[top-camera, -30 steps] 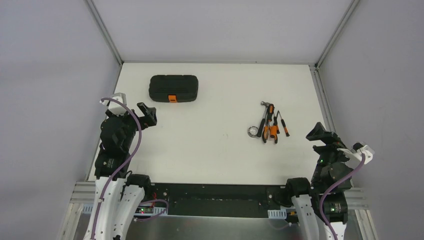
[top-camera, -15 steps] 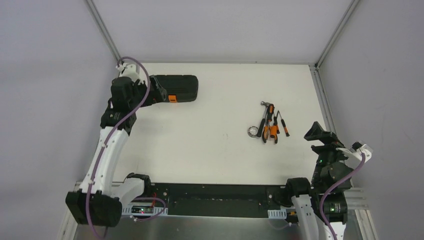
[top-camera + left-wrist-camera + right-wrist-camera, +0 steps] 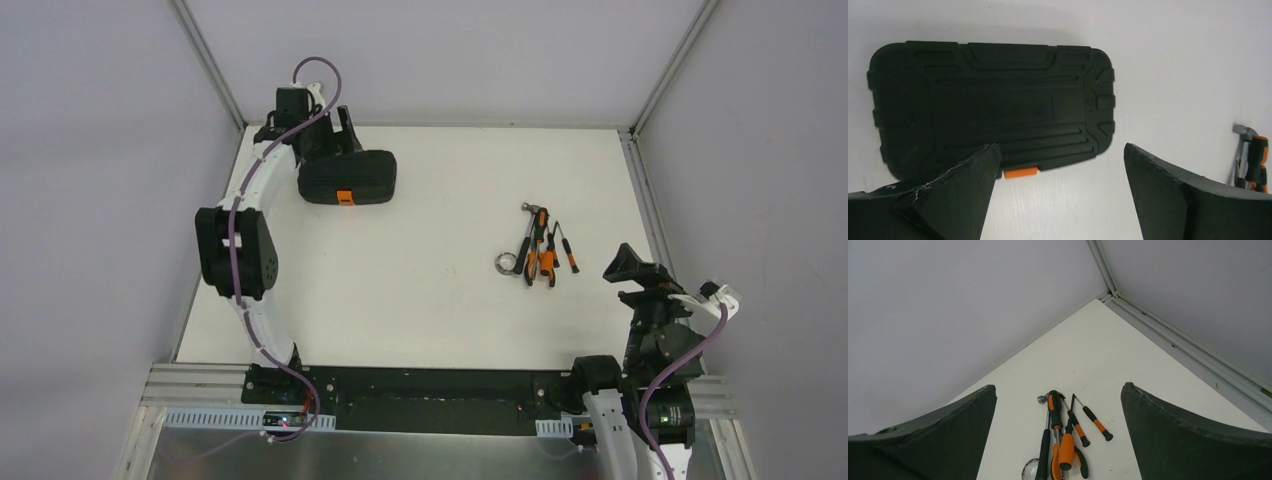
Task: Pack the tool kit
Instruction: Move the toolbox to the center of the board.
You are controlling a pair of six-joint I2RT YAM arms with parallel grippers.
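Starting nearest, lower right of the top view: right gripper [image 3: 628,268] hangs w/ jaws spread, holding nothing, aimed toward the tools bunched just beyond, mid-right of the tabletop [image 3: 430,300]. They are a hammer [image 3: 537,220], pliers [image 3: 545,265] and at least three screwdrivers [image 3: 568,255], touching or overlapping. Prob. light and stiff, w/ slick steel shanks. Best taken by the orange-black handles, one at a time, since neighbours may drag along. Farthest, upper left: tool kit case [image 3: 347,177] lies flat and shut, orange latch [image 3: 1020,173] on its near edge. Left gripper [image 3: 1062,146] is over it, jaws spread wide, pinching nothing; can't tell if it touches. Case looks rigid ribbed plastic and likely slides easily, so brace it and work the latch edge.
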